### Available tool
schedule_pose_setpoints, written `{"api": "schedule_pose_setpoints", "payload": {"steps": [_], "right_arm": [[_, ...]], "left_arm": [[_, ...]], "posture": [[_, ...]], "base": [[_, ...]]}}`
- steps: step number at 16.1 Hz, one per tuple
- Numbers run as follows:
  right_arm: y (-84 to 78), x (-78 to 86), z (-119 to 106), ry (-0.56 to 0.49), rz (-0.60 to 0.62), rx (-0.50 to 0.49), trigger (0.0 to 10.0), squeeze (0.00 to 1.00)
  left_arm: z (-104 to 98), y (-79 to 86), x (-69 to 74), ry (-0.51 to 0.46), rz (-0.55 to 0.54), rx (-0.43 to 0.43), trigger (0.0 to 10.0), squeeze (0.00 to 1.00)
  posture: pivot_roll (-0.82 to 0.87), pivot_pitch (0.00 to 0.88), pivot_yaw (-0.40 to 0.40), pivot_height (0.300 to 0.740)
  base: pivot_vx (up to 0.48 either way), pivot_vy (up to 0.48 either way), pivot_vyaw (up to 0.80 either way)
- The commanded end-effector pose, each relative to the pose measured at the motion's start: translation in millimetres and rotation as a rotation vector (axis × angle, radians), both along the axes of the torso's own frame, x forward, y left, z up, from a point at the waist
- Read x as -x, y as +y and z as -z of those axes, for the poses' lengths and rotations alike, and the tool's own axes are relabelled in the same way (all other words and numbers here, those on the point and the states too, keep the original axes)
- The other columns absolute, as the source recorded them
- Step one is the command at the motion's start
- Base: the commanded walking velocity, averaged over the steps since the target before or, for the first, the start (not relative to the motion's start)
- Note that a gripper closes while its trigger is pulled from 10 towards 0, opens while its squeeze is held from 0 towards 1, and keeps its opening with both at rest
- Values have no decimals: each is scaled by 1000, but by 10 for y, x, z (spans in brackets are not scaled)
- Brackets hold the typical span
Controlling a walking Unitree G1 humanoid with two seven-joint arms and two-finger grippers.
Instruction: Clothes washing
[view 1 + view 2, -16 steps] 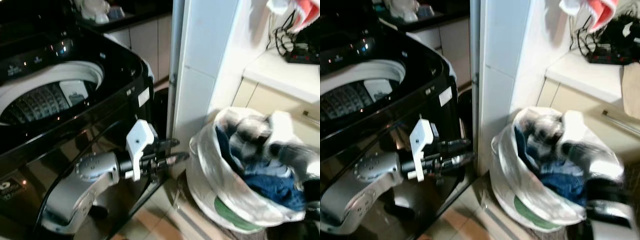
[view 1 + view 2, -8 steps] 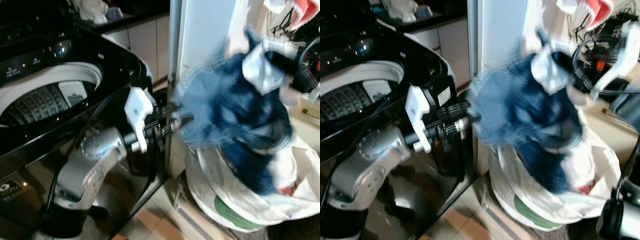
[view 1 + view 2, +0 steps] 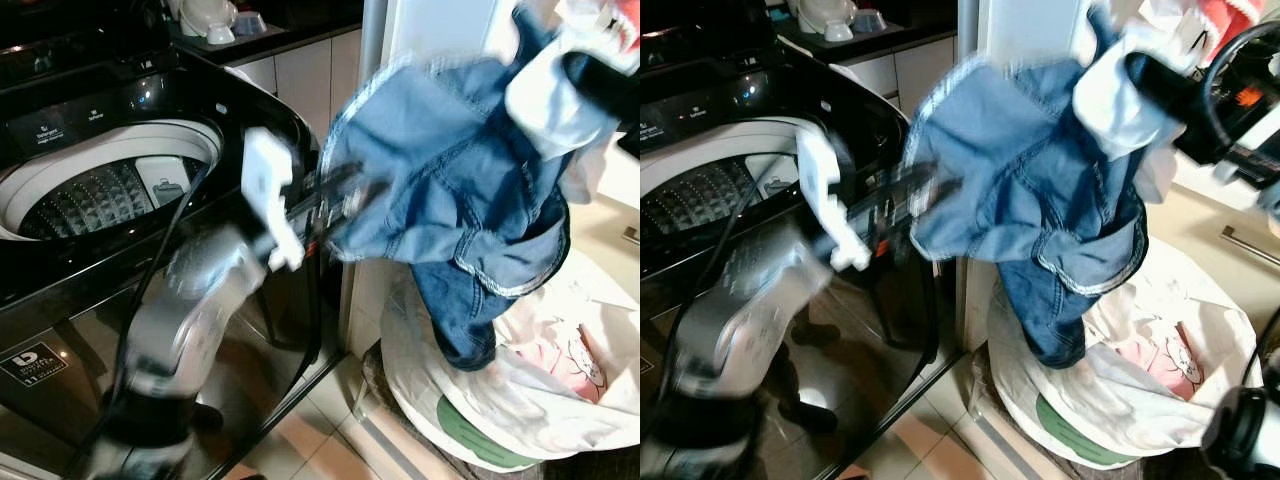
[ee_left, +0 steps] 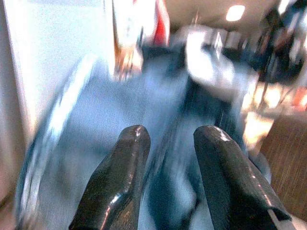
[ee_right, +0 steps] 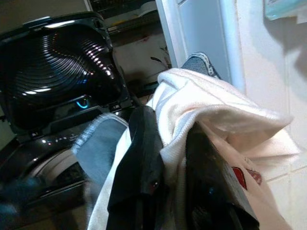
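Tiled floor [image 3: 330,440] under me. Black washing machine [image 3: 150,230] stands on it. White laundry bag [image 3: 520,400] sits just beside.

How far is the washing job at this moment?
Done: the washer lid is open, drum looks empty. In hand: the right gripper holds a white cloth and jeans above the bag; the left gripper meets the denim. Left: drop them in, then the bag's remaining clothes.

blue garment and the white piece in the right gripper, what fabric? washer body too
Blue garment: looks like denim, pale contrast stitching along hems and seams. White cloth pinched in the right gripper: soft knit or terry, fuzzy ribbed surface; exact fabric unclear. Washing machine: glossy black shell, mirror reflections, plastic or coated metal, can't tell which.
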State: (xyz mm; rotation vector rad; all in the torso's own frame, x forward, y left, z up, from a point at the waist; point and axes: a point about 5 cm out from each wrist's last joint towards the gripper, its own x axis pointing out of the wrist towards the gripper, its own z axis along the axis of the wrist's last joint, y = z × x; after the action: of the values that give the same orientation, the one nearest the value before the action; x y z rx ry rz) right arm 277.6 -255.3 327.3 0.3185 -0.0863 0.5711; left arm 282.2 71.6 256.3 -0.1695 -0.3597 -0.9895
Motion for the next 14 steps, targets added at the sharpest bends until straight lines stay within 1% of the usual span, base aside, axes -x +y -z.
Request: {"api": "schedule_pose_setpoints", "payload": {"steps": [1, 2, 3, 5, 7, 8, 9, 10, 11, 12, 13, 14], "right_arm": [[13, 74, -92, -53, -12, -9, 0, 0], [14, 73, -87, -51, -9, -10, 0, 0], [16, 72, -83, -50, -7, -12, 0, 0], [7, 96, -87, -51, -7, -15, 0, 0], [-1, 121, -88, -54, -5, -17, 0, 0], [1, 140, -91, -57, -5, -18, 0, 0], [-3, 148, -92, -59, -5, -20, 0, 0], [-14, 161, -91, -61, -5, -26, 0, 0], [-19, 167, -89, -62, -6, -31, 0, 0], [-20, 166, -86, -61, -5, -34, 0, 0], [-21, 159, -78, -59, -4, -38, 0, 0], [-17, 156, -74, -57, -4, -41, 0, 0]], "left_arm": [[-38, -60, -70, 28, 14, 24, 10000, 1000], [-73, -144, -100, -24, 17, -26, 10000, 1000], [-119, -240, -130, -110, 9, -92, 10000, 1000], [-261, -285, -242, -190, -50, -70, 10000, 1000], [-315, -198, -390, -213, -173, -74, 10000, 1000], [-361, -68, -526, -226, -301, -59, 10000, 1000], [-380, 0, -581, -213, -343, -32, 10000, 1000], [-347, 125, -714, -123, -373, 39, 10000, 1000], [-289, 170, -783, -37, -352, 97, 10000, 1000], [-208, 145, -795, 81, -246, 161, 10000, 1000], [-137, 82, -775, 202, -105, 260, 10000, 1000], [-106, 52, -770, 243, -53, 309, 10000, 518]], "posture": [[-102, 0, 16, 740], [-105, 0, 19, 740], [-109, 0, 21, 740], [-116, 0, 29, 740], [-121, 0, 35, 740], [-122, 0, 37, 740], [-123, 0, 38, 740], [-121, 0, 40, 740], [-121, 0, 40, 740], [-118, 0, 38, 740], [-116, 0, 38, 740], [-114, 0, 38, 740]], "base": [[0, 0, 0], [0, 0, 0], [0, 0, 0], [0, 0, 0], [0, 0, 0], [0, 0, 0], [0, 0, 0], [0, 0, 0], [0, 0, 0], [0, 0, 0], [0, 0, 0], [0, 0, 0]]}}
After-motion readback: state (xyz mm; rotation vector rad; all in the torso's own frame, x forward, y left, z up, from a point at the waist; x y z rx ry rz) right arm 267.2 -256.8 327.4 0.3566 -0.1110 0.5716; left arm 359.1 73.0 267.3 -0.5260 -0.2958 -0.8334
